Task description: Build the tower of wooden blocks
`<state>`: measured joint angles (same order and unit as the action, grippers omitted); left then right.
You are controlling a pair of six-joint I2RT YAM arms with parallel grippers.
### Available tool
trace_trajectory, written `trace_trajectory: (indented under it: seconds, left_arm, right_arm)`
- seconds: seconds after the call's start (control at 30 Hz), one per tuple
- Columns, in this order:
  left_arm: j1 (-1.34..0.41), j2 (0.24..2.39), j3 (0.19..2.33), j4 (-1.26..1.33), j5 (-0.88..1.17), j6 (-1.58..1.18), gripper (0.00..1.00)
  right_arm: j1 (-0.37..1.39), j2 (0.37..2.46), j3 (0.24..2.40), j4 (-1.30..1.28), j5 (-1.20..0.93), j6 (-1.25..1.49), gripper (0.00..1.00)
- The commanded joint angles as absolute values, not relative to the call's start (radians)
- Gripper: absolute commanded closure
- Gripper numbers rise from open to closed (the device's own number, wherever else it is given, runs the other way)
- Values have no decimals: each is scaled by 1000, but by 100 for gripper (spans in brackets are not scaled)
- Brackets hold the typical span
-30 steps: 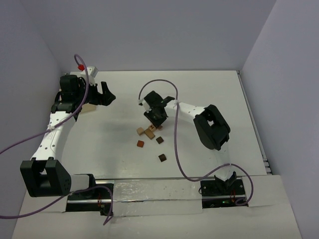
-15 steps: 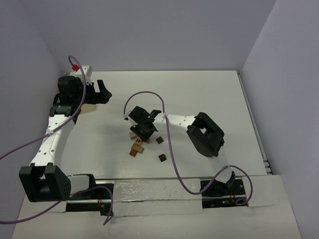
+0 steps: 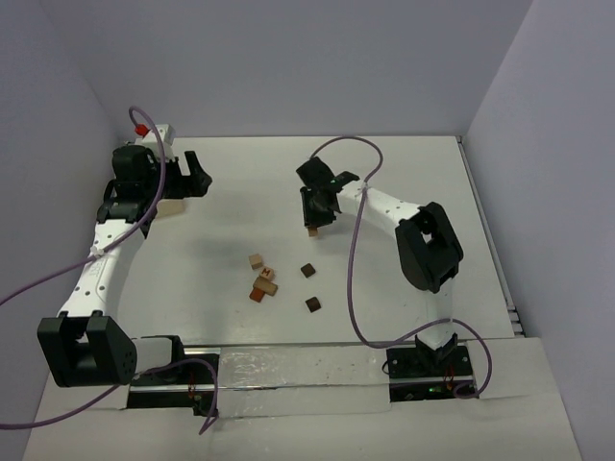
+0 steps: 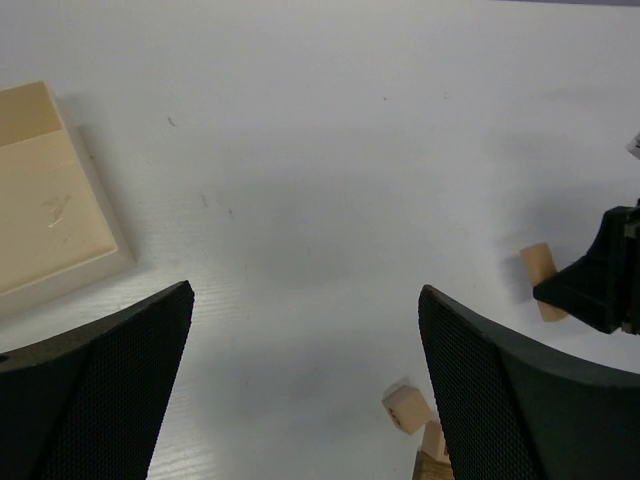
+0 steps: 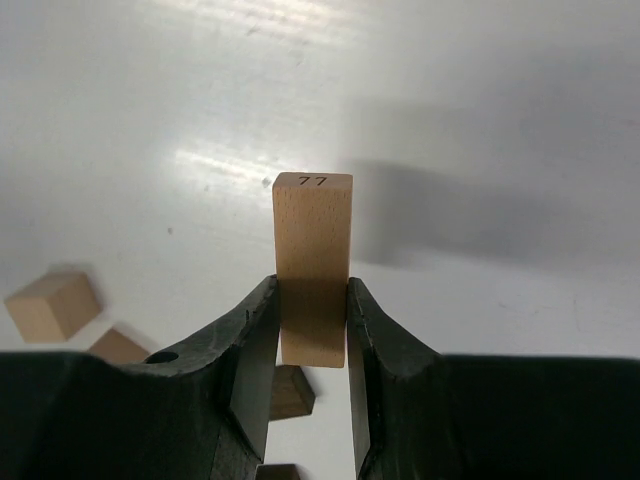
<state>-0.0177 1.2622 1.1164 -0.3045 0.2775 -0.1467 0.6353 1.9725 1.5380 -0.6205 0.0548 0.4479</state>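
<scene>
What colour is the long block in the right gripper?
The long block is light tan; clearest from right wrist.

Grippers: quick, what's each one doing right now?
Left gripper: open, holding nothing.
Right gripper: closed on the long tan wood block.

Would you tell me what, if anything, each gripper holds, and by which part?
The right gripper clamps the long pale wooden block marked 77 by its near end; the left gripper holds nothing.
</scene>
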Motion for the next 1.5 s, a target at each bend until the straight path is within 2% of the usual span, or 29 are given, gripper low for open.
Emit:
trace_trajectory:
  seconds: [0.0,0.63,1.03,1.07,1.1,1.13,1.27,1.3,1.37,1.4,1.47]
  left_arm:
    - [-11,1296,1132,-238,148,-221,1]
    - [-11,1331,1114,-213,118,-230,1]
    - [-11,1347,1126,-222,100,-230,1]
    - [-11,1348,1126,-222,97,-230,1]
    - [-11,1345,1126,-222,97,-227,1]
    - [-11,1345,1126,-224,98,-227,1]
    - [-12,1353,1146,-254,137,-189,1]
    - [-11,1354,1149,-262,147,-179,1]
    - [-11,1347,1158,-286,174,-155,1]
    - [-11,1342,1161,-293,186,-144,1]
    - [-11,1333,1175,-305,208,-132,1]
  right_arm:
    - [670,2079,1684,-704,61,581,100]
    - [704,2226,1758,-735,101,650,95]
    - [715,2243,1744,-732,84,666,78]
    - [716,2243,1739,-730,84,667,72]
    - [718,2241,1737,-729,84,669,60]
    - [718,2241,1734,-726,84,667,60]
    - [722,2228,1717,-717,72,672,27]
    - [723,2220,1712,-716,65,670,22]
    - [732,2141,1695,-702,50,665,7]
    - [736,2105,1697,-698,54,658,2]
    - [739,2045,1712,-703,65,621,0]
